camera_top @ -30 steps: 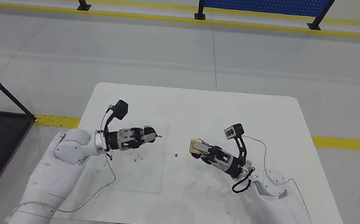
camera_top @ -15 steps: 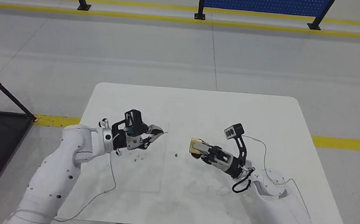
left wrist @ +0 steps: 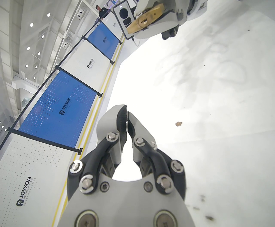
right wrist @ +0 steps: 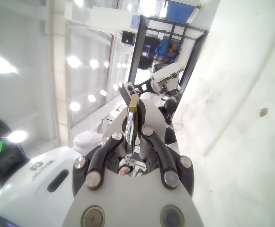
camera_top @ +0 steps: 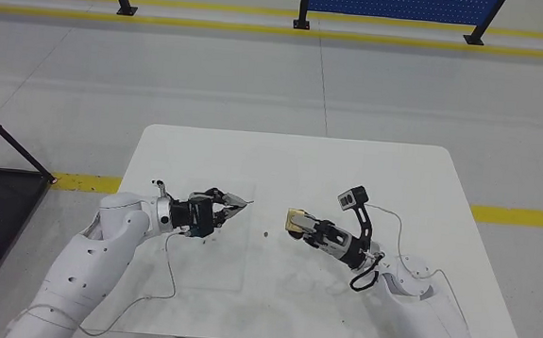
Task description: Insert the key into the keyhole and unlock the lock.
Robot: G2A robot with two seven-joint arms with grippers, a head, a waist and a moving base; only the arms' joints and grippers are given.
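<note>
White worktop point(camera_top: 394, 178), both claws well above it. Right claw point(camera_top: 300, 225) clamped on brass lock point(left wrist: 146, 18): shackle back between fingers, body jutting past tips, long axis along claw, keyhole end facing left claw point(left wrist: 127, 115). Left claw pinched almost closed on thin key point(left wrist: 128, 123), edge-on, pointing toward lock, well apart. Brown speck point(camera_top: 265, 233) on worktop between claws.

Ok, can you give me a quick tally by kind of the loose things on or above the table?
Padlock: 1, in the right end effector
Key: 1, in the left end effector
Brown scrap: 1, on the table
Total: 3
</note>
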